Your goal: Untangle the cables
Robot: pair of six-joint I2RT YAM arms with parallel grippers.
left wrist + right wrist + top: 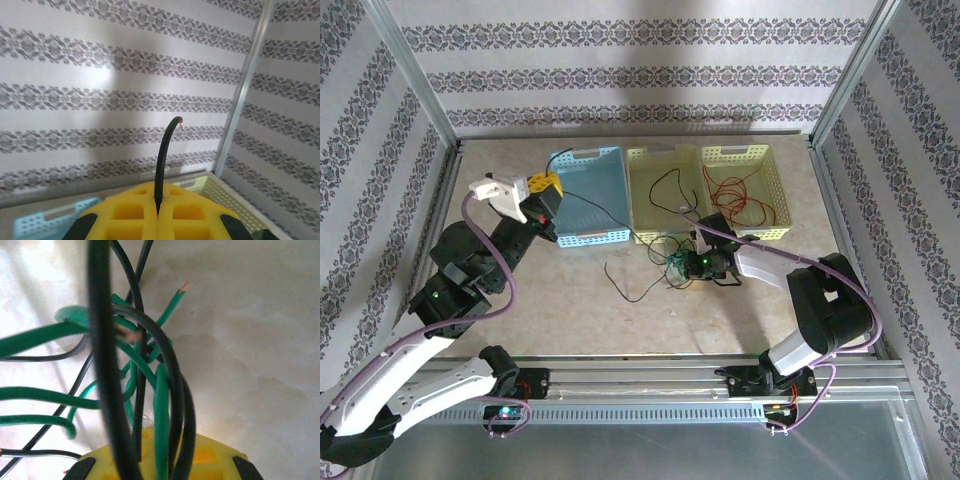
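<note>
Over on the left side of the top view, the left gripper [549, 186] is lifted above the table [560, 305], just by the left edge of the blue basket [592, 239]. Its yellow fingers [125, 212] are pressed together on the black cable [160, 160]. A short stub of that cable sticks up from between them and curls over at its bare tip, in front of the patterned wall [75, 65]. From above, the black line runs out of the grip, across the blue basket and off toward its lower right corner.

The right gripper [683, 263] is down low at the centre of the frame, just in front of the middle basket [650, 155], nose into a knot of wire. Its own camera shows its fingers together at the bottom of the picture, with the green cable [162, 405] coming straight up out of them. Black strands pass through the same spot. I can't quite tell from here whether they are pinched too or only lie across the front. Green loops spread to the left of that picture, crossed by black, and one green end points to the upper right with copper showing.

The red cable [740, 200] lies heaped inside the right basket [750, 152], apart from both grippers. More black wire loops in the middle basket and trails over the bare table below it.
</note>
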